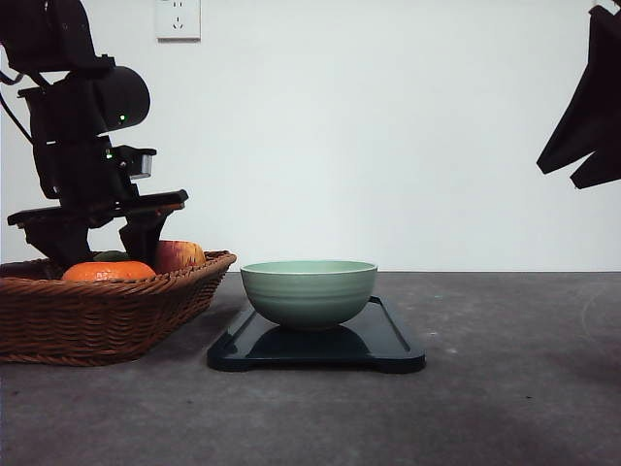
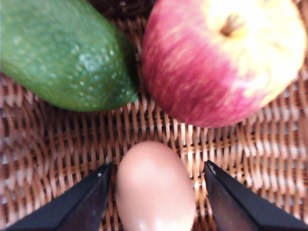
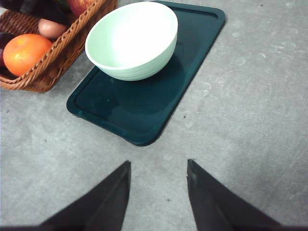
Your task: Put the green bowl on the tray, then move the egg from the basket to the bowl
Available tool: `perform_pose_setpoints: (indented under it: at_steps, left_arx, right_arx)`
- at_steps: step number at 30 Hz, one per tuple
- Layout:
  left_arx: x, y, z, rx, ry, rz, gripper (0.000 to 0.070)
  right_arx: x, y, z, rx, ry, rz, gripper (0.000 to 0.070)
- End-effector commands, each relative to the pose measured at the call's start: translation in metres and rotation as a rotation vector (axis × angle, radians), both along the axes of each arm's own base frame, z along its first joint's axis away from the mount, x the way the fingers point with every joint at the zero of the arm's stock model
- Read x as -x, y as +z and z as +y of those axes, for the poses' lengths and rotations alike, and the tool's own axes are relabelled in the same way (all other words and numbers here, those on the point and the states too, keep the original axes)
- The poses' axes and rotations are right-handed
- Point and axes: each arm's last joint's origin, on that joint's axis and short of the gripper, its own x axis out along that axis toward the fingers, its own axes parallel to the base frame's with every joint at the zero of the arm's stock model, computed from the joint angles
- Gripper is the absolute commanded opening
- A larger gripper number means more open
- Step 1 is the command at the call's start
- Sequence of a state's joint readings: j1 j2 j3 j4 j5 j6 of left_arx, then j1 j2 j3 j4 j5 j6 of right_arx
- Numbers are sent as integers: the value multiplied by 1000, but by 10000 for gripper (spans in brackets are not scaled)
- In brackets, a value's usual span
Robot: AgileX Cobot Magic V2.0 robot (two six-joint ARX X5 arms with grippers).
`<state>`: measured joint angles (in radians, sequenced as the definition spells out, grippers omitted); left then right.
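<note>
Egg (image 2: 155, 188) sits right between the left pincer's (image 2: 156, 199) spread fingers down in the basket (image 2: 269, 163), not gripped yet, apple (image 2: 224, 57) and avocado (image 2: 65, 53) just beyond. Green bowl (image 1: 309, 291) is on the tray (image 1: 388, 345) beside the basket. Right pincer (image 3: 158, 192) hangs open above bare table (image 3: 250, 120).

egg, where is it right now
The egg lies in the basket on the left of the table, between the open left gripper's fingers, just near the apple and avocado.
</note>
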<state>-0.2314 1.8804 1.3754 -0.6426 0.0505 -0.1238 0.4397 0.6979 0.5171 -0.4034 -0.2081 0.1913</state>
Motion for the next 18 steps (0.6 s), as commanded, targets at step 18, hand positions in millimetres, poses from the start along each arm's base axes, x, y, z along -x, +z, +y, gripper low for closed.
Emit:
perform_pose_setpoints:
  at_steps: [18]
  left_arx:
    - [-6,-7,-2,-6,1,17,267]
  right_arx:
    - [-1,1,2,-8,-1,0,231]
